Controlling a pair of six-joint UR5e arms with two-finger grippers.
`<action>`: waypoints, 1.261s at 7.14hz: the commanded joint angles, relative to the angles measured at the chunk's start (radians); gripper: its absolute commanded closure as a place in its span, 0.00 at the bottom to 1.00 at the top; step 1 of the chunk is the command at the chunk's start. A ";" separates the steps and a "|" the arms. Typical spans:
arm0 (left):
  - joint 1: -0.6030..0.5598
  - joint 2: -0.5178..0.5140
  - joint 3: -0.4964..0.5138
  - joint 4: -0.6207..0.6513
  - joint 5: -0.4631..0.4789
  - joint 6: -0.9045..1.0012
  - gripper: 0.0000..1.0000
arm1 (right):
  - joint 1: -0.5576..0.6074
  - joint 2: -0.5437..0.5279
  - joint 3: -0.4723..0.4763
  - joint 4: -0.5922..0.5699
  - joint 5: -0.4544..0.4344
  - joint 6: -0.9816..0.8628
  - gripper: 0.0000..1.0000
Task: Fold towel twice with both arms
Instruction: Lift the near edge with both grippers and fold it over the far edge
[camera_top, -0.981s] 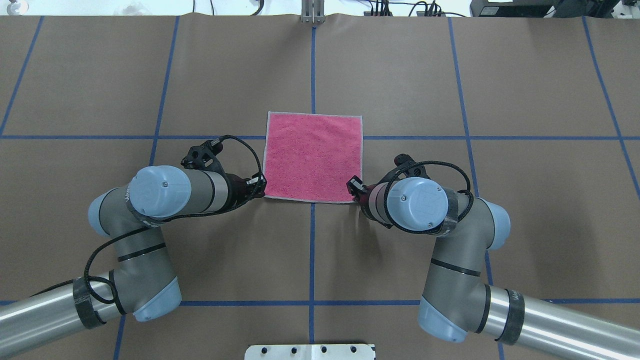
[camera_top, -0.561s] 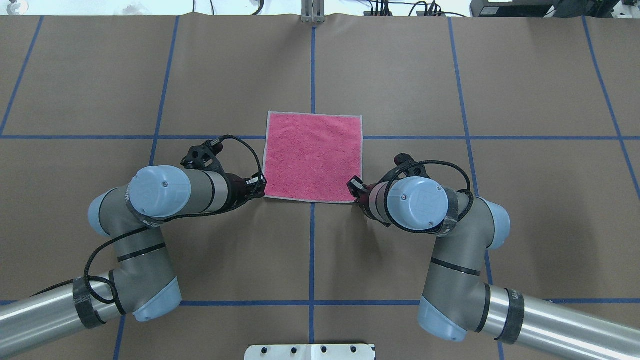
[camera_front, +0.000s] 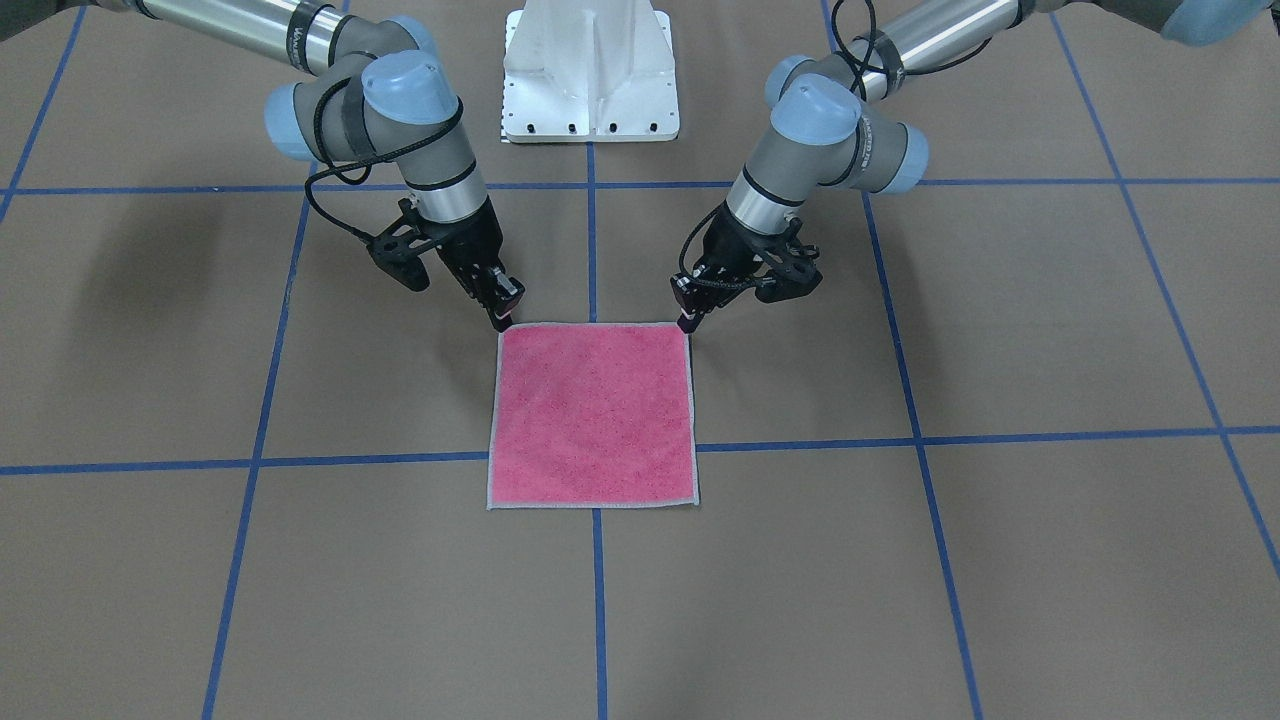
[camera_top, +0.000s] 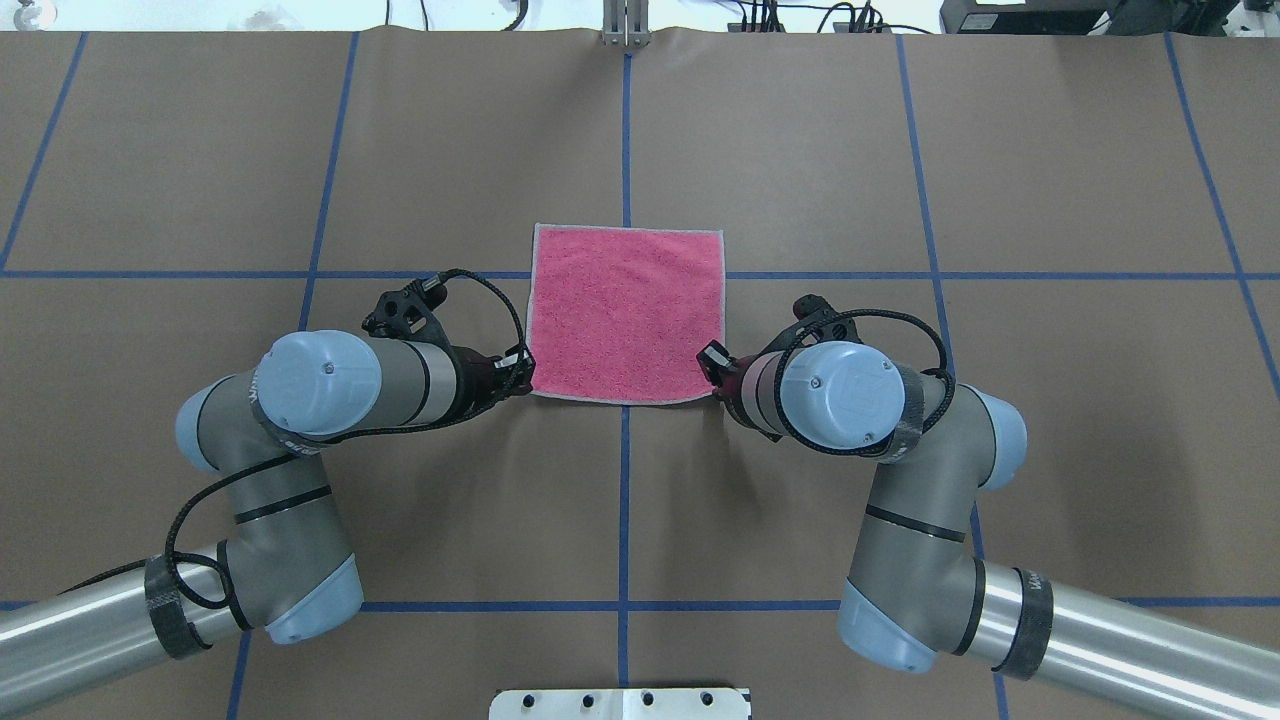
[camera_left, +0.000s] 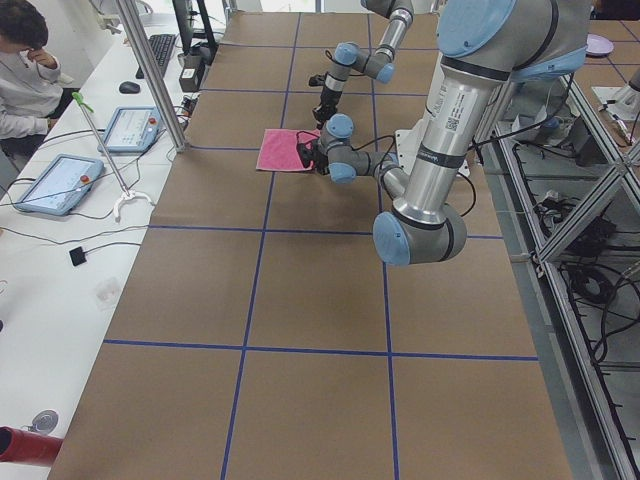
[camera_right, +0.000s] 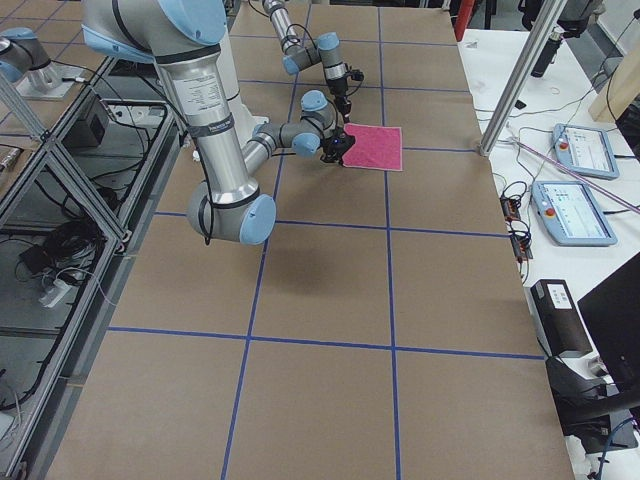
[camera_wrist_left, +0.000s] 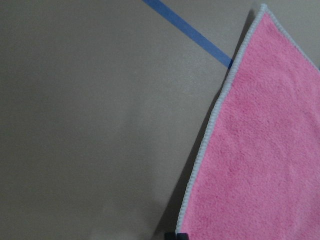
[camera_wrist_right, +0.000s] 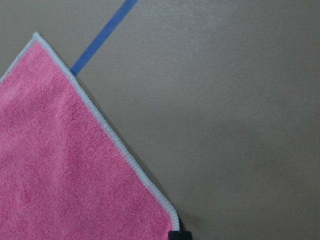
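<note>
Towel (camera_top: 625, 312) near corners are each pinched, one by the left gripper (camera_front: 687, 322), one by the right gripper (camera_front: 503, 318) (that corner looks slightly raised). Beyond them the pink face lies flat on the brown table (camera_top: 450, 150), covering a crossing of blue tape lines (camera_top: 625, 130), with its far edge straight.

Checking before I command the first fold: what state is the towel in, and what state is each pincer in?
towel: unfolded, spread out, pink face up; its robot-side right corner looks slightly raised.
left pincer: shut on the towel's robot-side left corner, as far as the views show.
right pincer: shut on the towel's robot-side right corner, as far as the views show.
</note>
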 joint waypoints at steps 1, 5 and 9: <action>-0.001 0.001 -0.028 0.001 -0.025 0.000 1.00 | 0.008 -0.011 0.051 -0.008 0.010 0.000 1.00; 0.008 0.066 -0.216 0.125 -0.070 0.000 1.00 | 0.002 -0.099 0.209 -0.013 0.031 0.005 1.00; -0.004 0.056 -0.194 0.132 -0.081 0.000 1.00 | 0.002 -0.088 0.165 -0.013 0.025 -0.015 1.00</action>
